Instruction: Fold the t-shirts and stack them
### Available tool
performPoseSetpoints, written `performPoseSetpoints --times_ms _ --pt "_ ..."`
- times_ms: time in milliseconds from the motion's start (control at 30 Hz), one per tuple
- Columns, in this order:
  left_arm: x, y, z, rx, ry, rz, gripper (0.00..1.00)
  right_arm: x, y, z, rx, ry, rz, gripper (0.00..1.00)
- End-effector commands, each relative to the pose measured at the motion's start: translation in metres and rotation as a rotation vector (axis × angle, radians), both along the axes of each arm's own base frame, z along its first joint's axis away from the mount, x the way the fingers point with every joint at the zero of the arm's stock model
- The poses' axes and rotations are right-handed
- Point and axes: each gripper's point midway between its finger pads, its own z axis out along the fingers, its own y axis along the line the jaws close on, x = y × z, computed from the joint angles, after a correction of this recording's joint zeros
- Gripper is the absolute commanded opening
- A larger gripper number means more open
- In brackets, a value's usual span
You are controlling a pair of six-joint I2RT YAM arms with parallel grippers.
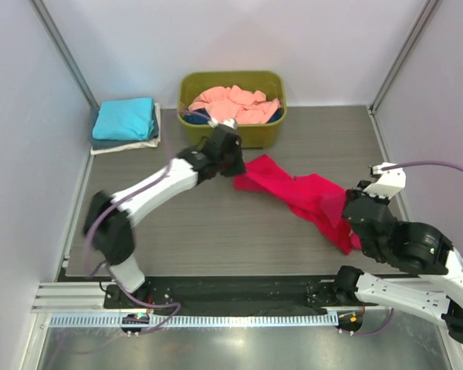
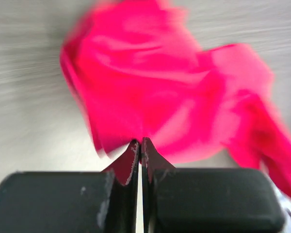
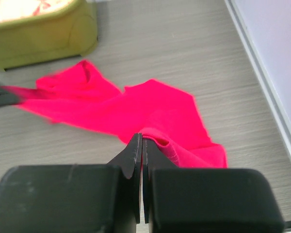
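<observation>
Two arms share one shirt here: we hold the crimson t-shirt [image 1: 297,194] at opposite ends so that it stretches across the worktop [image 1: 216,231], between the green tub [image 1: 231,135] and the right arm's base, ready, we judge, to be spread flat for folding. Our left fingers [image 2: 132,158] are pressed together with cloth pinched at their tips. Our right fingers [image 3: 132,153] are likewise closed on a fold of the edge. A folded stack [image 1: 125,122] sits at the far left.

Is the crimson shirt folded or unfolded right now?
Unfolded: the crimson t-shirt lies crumpled, stretched between the left gripper and right gripper, both shut on it.
</observation>
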Motion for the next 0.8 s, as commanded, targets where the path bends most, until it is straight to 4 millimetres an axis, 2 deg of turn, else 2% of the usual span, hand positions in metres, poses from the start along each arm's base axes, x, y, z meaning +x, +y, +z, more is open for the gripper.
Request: performPoseSetpoints --times_ms 0,33,67,100,200,267,333,367,400,467,500,533,567,600,633,667,700,767 --pt "-0.046 0.081 0.117 0.085 -0.162 0.053 0.0 0.003 -0.011 0.044 0.021 -0.096 -0.031 0.01" --pt "-0.058 0.095 0.126 0.108 -0.163 0.054 0.0 0.003 -0.011 0.048 0.016 -0.101 -0.032 0.01" --pt "-0.079 0.116 0.133 0.149 -0.126 0.053 0.0 0.003 -0.013 0.052 0.012 -0.107 -0.035 0.01" --pt "-0.094 0.132 0.151 0.143 -0.143 0.059 0.0 0.003 -0.014 0.059 0.013 -0.115 -0.031 0.01" --pt "-0.132 0.165 0.176 0.153 -0.138 0.045 0.0 0.005 -0.012 0.066 0.006 -0.121 -0.028 0.01" --pt "-0.145 0.18 0.179 0.182 -0.133 0.039 0.0 0.009 -0.006 0.065 -0.016 -0.115 -0.03 0.01" --pt "-0.142 0.196 0.174 0.226 -0.132 0.066 0.0 0.014 -0.001 0.059 -0.055 -0.105 -0.046 0.01" --pt "-0.139 0.204 0.166 0.269 -0.119 0.069 0.0 0.02 0.007 0.051 -0.086 -0.089 -0.048 0.01" --pt "-0.129 0.218 0.145 0.306 -0.062 0.105 0.0 0.024 0.013 0.044 -0.108 -0.077 -0.052 0.01" --pt "-0.112 0.222 0.117 0.292 0.003 0.107 0.0 0.034 0.029 0.029 -0.143 -0.059 -0.04 0.01" --pt "-0.11 0.215 0.101 0.237 0.054 0.056 0.0 0.043 0.038 0.005 -0.218 -0.009 -0.042 0.01" --pt "-0.105 0.232 0.057 0.24 0.185 0.103 0.0 0.047 0.049 -0.012 -0.229 0.044 -0.005 0.01" --pt "-0.093 0.234 0.044 0.202 0.2 0.12 0.0 0.057 0.057 -0.026 -0.244 0.082 0.011 0.01" --pt "-0.094 0.231 0.026 0.148 0.265 0.1 0.0 0.069 0.045 -0.05 -0.247 0.163 -0.035 0.01" --pt "-0.095 0.246 0.004 0.128 0.332 0.148 0.01 0.078 0.047 -0.073 -0.253 0.238 -0.032 0.01" --pt "-0.089 0.248 -0.009 0.109 0.354 0.161 0.07 0.084 0.062 -0.09 -0.195 0.286 0.041 0.01" --pt "-0.088 0.253 -0.015 0.103 0.364 0.183 0.23 0.087 0.053 -0.109 -0.189 0.33 0.019 0.01" --pt "-0.091 0.253 -0.018 0.097 0.356 0.19 0.39 0.087 0.062 -0.124 -0.168 0.383 0.056 0.01"
